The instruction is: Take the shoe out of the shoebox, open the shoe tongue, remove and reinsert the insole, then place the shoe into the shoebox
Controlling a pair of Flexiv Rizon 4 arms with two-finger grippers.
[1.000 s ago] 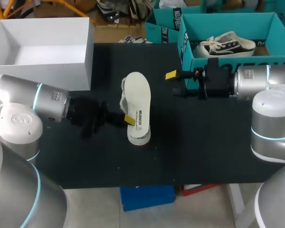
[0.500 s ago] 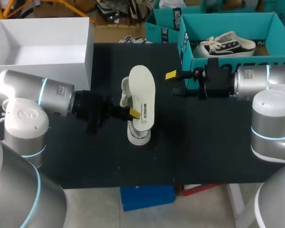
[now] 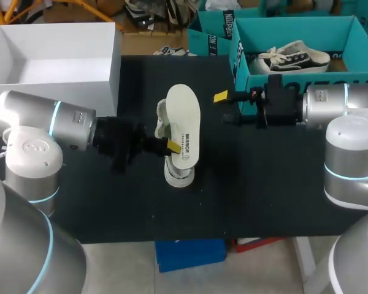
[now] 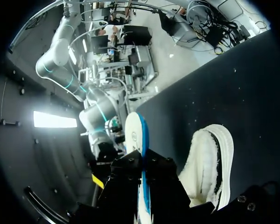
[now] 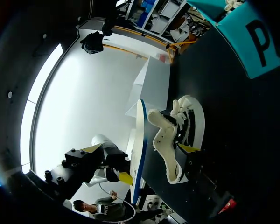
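Head view, left jaws gripping printed insole (image 3: 184,125)

Shoe (image 4: 210,163) seemingly fleece-lined, table (image 3: 264,184) matt black

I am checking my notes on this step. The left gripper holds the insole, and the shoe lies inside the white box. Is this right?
Not quite. The left gripper does hold the insole, but the shoe lies on the black table, outside the white box, not inside it. The head view shows this.
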